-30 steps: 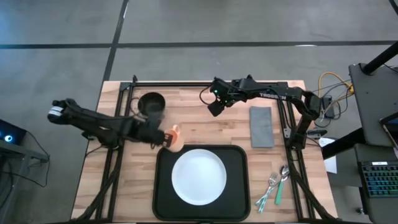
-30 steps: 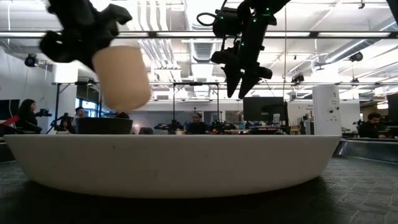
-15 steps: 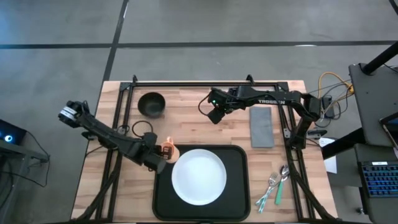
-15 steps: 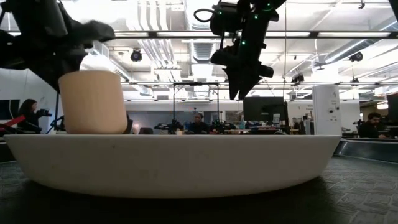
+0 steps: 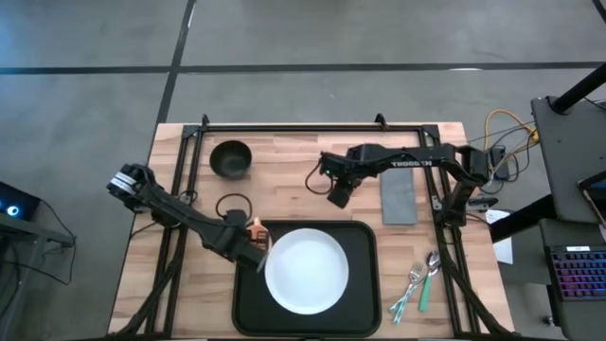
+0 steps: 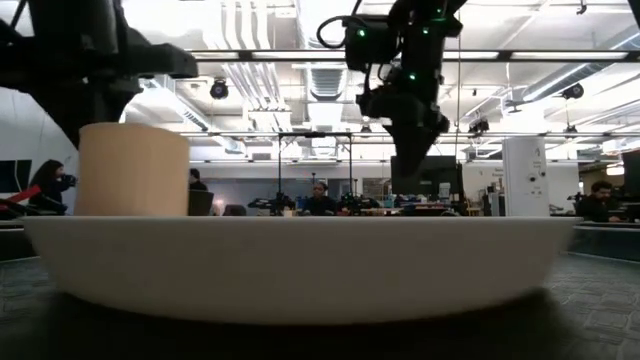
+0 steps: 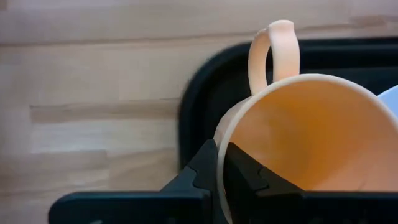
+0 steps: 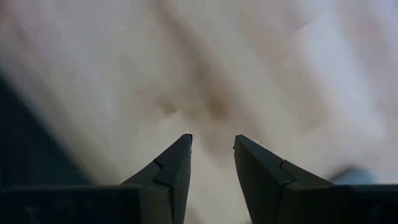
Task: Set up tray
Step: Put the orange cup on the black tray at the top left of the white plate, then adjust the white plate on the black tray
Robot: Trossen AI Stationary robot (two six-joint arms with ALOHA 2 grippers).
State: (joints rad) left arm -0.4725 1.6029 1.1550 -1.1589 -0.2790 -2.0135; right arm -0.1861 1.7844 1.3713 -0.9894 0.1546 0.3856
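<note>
Peach-coloured ceramic fills our left wrist view: the mug sits with its rim pinched between the fingers of our left gripper, one inside the wall and one outside, the handle pointing away from the wrist. Gripping the wall this way keeps the mug upright and leaves the handle free, which suits setting it down. From above, we have it at the tray's far-left corner, just beside the white plate; the level view shows the mug's body behind the plate's rim, but whether its base already touches the tray we cannot tell.

The black tray lies at the near middle of the wooden counter, the plate centred on it, so the only bare tray surface for a mug is in the corners, and that, we judge, is why the mug goes there. The next step would be letting go without nudging the plate, since the two are so close.

Our right gripper hangs over bare wood behind the tray, fingers held narrowly apart and holding nothing. It is near the grey folded napkin. The dark bowl at the far left and the cutlery to the tray's right are not yet on the tray.
</note>
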